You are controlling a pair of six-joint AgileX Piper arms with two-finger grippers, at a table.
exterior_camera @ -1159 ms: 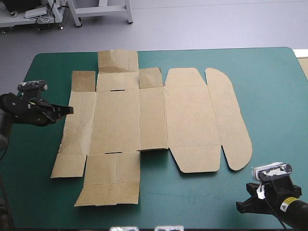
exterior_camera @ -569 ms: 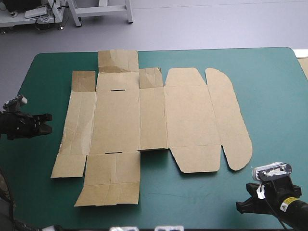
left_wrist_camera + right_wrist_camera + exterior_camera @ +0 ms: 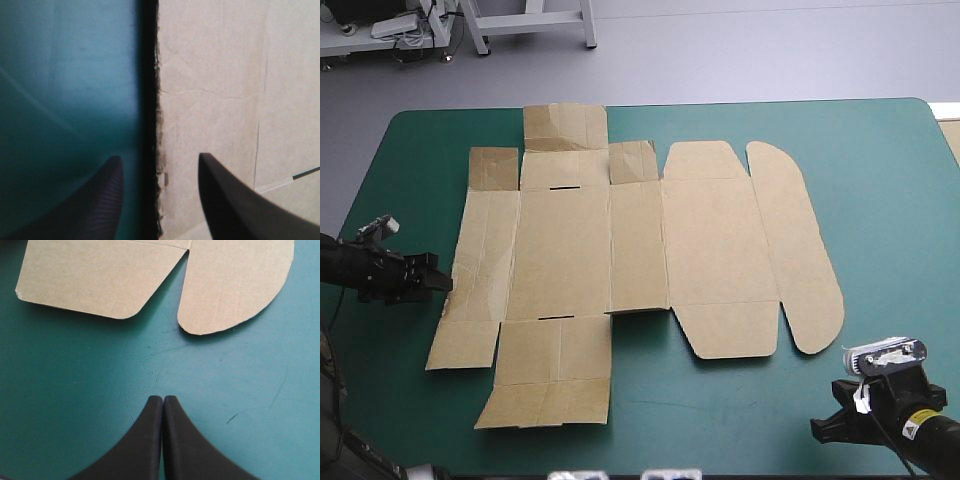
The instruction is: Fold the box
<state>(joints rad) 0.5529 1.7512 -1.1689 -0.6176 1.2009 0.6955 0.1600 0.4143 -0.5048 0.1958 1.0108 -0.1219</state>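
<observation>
The brown box (image 3: 620, 260) lies flat and unfolded across the middle of the teal-green table, with its flaps spread out. My left gripper (image 3: 442, 283) is low at the box's left edge, near the front-left flap. In the left wrist view its fingers (image 3: 159, 156) stand open astride the ragged edge of the box (image 3: 215, 90), one over the cover and one over the board. My right gripper (image 3: 825, 428) rests shut near the table's front right corner. In the right wrist view the right gripper (image 3: 162, 399) points at the box's two rounded flaps (image 3: 235, 280), a short way ahead.
The table's left edge (image 3: 365, 190) is close behind the left arm. A strip of teal-green cover (image 3: 890, 200) shows between the box's rounded flap and the table's right edge. Another strip of cover (image 3: 720, 410) runs along the front.
The left gripper drew back from the box's left edge, then returned to it nearer the front and opened. The right arm and the box have stayed still.
</observation>
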